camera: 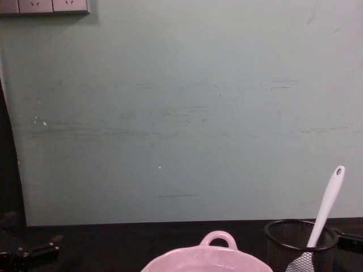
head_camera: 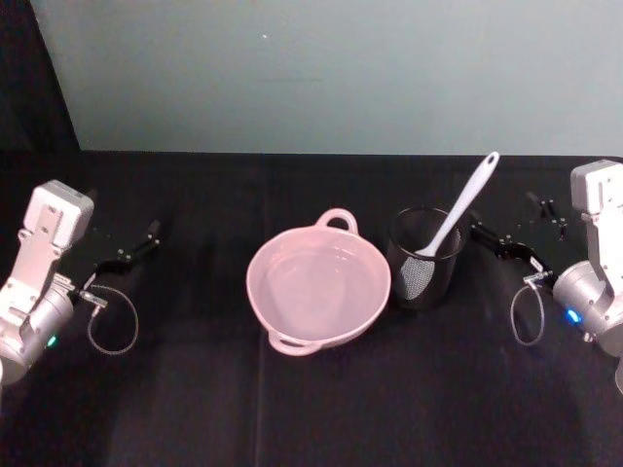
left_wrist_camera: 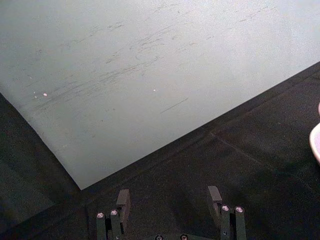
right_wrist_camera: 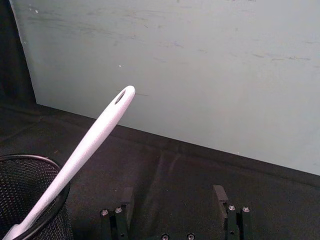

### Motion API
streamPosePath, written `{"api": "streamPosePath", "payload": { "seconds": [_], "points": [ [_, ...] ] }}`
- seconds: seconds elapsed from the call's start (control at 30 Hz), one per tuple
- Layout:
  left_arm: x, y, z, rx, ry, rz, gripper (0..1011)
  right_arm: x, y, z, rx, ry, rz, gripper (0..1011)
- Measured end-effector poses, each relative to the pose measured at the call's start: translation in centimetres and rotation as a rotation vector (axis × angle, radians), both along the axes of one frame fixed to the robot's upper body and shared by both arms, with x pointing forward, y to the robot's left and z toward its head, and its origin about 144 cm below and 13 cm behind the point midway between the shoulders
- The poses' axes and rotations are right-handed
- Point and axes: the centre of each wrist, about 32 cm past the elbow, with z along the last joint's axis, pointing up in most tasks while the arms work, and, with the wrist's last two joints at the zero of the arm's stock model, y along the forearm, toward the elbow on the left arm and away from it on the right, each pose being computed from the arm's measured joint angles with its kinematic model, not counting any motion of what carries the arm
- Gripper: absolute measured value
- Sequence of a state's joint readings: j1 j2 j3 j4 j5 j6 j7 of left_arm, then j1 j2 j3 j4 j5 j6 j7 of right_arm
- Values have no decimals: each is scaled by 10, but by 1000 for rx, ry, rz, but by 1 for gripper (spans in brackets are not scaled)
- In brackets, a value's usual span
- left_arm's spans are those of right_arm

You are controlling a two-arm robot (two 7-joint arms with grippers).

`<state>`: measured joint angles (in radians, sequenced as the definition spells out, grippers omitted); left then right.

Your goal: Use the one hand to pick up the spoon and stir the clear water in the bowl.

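Your work surface is a black cloth-covered table (head_camera: 321, 409), and a faint seam in the cloth is running forward from under the bowl. Behind it a pale grey-green wall panel (camera: 181, 113) is filling the background, scuffed with thin dark streaks and a few small white specks; a row of wall sockets (camera: 45, 5) is sitting at its upper left corner in the chest view. To the left of the panel the room is falling away into darkness.

The pale pink bowl (head_camera: 316, 289) is sitting at the centre of the table, one loop handle pointing towards the wall and one towards you. The clear water (head_camera: 321, 282) is showing as a faint sheen inside it.

Just right of the bowl a black wire-mesh cup (head_camera: 424, 258) is standing upright. The white spoon (head_camera: 458, 216) is leaning in it, blade down inside the mesh and handle tilting up and to the right, the holed tip highest.

Your right gripper (head_camera: 492, 238) is hovering just right of the cup, near the spoon handle but apart from it. In the right wrist view its fingers (right_wrist_camera: 220, 195) are standing spread with nothing between them.

Your left gripper (head_camera: 136, 248) is resting well left of the bowl, above bare cloth. Its fingers (left_wrist_camera: 214, 194) are likewise parted and holding nothing.
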<state>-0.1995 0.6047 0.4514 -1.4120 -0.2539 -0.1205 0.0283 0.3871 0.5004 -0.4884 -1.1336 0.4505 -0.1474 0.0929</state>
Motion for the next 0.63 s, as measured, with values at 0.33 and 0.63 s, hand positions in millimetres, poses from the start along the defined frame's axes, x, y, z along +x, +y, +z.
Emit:
{"api": "streamPosePath", "payload": {
  "seconds": [0.33,0.63],
  "points": [
    [0,0,0,0,0,0,1011,0,0,0,0,0,0,1002],
    [0,0,0,0,0,0,1011,0,0,0,1,0,0,1003]
  ]
}}
